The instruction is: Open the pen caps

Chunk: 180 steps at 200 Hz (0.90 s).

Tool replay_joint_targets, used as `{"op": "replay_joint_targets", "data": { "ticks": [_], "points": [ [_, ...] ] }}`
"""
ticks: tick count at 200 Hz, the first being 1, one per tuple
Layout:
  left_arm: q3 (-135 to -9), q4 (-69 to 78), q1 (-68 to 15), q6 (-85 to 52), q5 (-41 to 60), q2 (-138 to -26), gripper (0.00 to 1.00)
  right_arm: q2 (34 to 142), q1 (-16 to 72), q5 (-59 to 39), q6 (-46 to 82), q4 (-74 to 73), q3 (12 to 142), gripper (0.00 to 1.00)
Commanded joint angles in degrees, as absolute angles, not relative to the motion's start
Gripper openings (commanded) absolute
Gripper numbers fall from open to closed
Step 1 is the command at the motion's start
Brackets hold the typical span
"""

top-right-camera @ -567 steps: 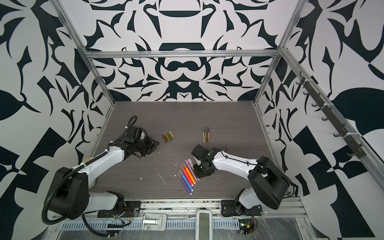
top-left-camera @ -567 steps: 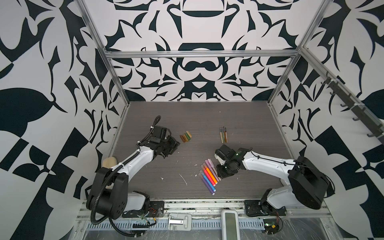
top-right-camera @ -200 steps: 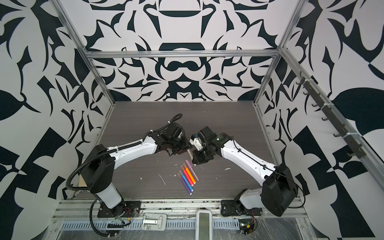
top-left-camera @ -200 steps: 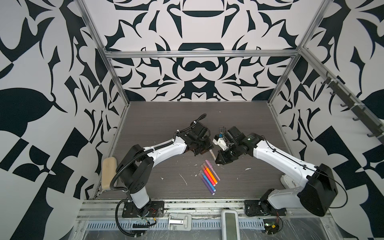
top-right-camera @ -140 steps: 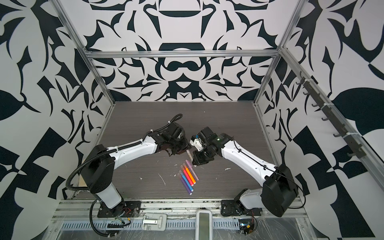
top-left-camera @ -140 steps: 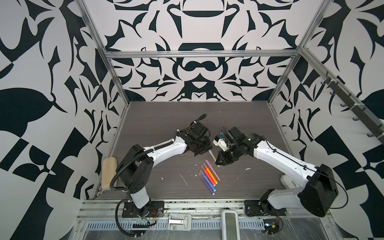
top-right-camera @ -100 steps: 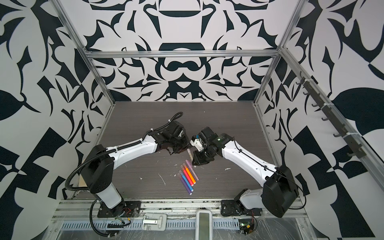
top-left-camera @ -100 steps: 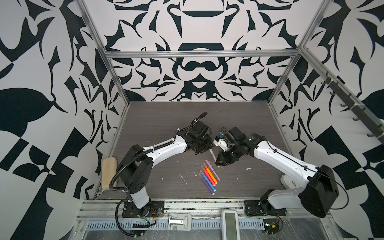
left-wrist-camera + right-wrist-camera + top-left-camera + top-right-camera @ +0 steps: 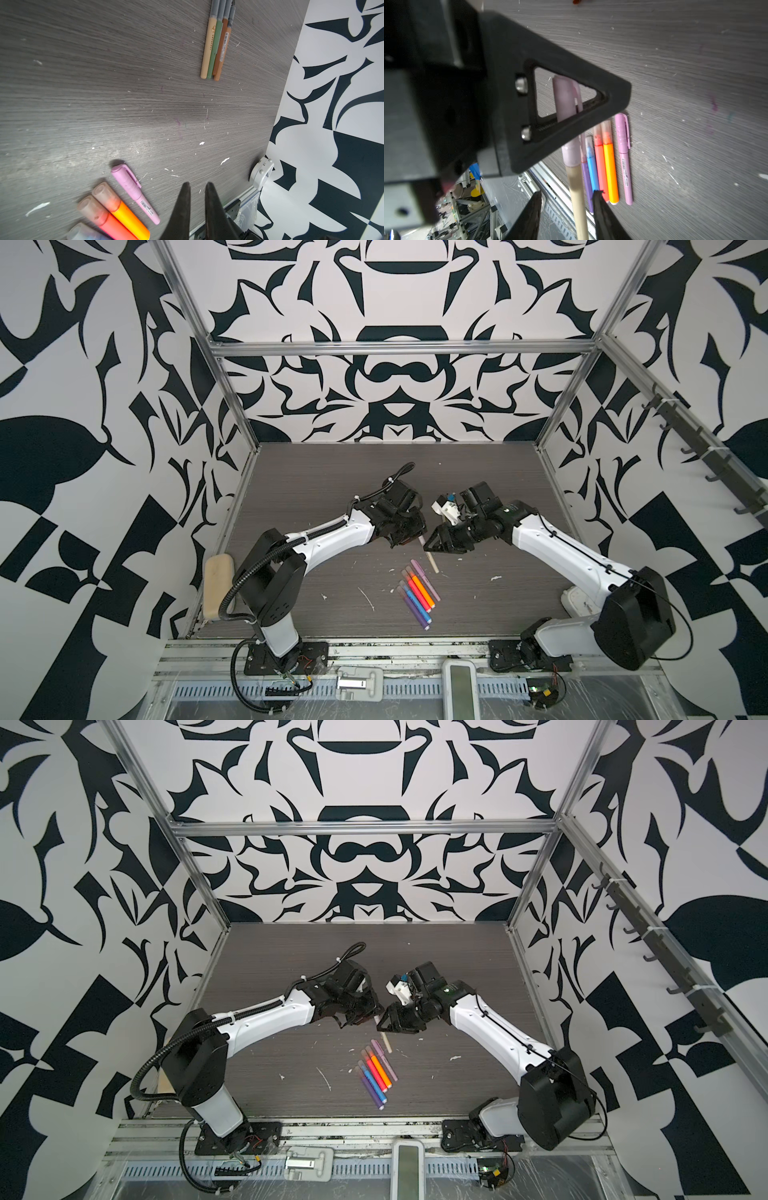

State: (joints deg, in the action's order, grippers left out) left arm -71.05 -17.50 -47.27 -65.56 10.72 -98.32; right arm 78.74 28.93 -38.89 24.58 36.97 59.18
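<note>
A pen with a tan body (image 9: 578, 199) and a pale pink pen cap (image 9: 564, 97) hangs in the air over the middle of the table. My left gripper (image 9: 409, 537) (image 9: 361, 1017) is shut on that cap, which shows through its finger's triangular cut-out in the right wrist view. In the left wrist view the left gripper (image 9: 198, 184) shows only a narrow gap, and the pen is out of frame. My right gripper (image 9: 568, 192) (image 9: 432, 545) is open, its fingers on either side of the tan body without gripping it.
Several capped markers (image 9: 417, 593) (image 9: 374, 1073) lie in a row near the front: lilac (image 9: 133, 189), orange (image 9: 122, 214), red, blue, purple. Uncapped tan, green and brown pen bodies (image 9: 216, 45) lie further back. A beige pencil case (image 9: 218, 593) rests against the left wall.
Both arms have come from their own sides to meet at the middle. In the last second my right gripper's jaws have parted off the pen body; the arms have hardly shifted.
</note>
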Motion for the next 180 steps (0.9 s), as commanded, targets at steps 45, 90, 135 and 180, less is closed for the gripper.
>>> {"op": "replay_joint_targets", "data": {
  "ticks": [45,90,135,180],
  "points": [
    [-70.4,-16.6,-47.2,-66.2,11.1,-97.3,0.0,79.0,29.1,-41.9,26.8,34.1,58.4,0.37],
    [-70.8,-15.8,-47.2,-66.8,11.4,-96.9,0.0,79.0,29.1,-41.1,26.8,34.5,57.0,0.35],
    [-71.3,-15.0,-47.2,-66.9,11.4,-96.8,0.0,78.8,29.1,-40.8,27.4,34.4,55.5,0.27],
    [-71.0,-14.9,-47.2,-67.1,11.1,-96.5,0.0,78.2,29.1,-41.1,27.7,34.1,55.0,0.17]
  ]
}}
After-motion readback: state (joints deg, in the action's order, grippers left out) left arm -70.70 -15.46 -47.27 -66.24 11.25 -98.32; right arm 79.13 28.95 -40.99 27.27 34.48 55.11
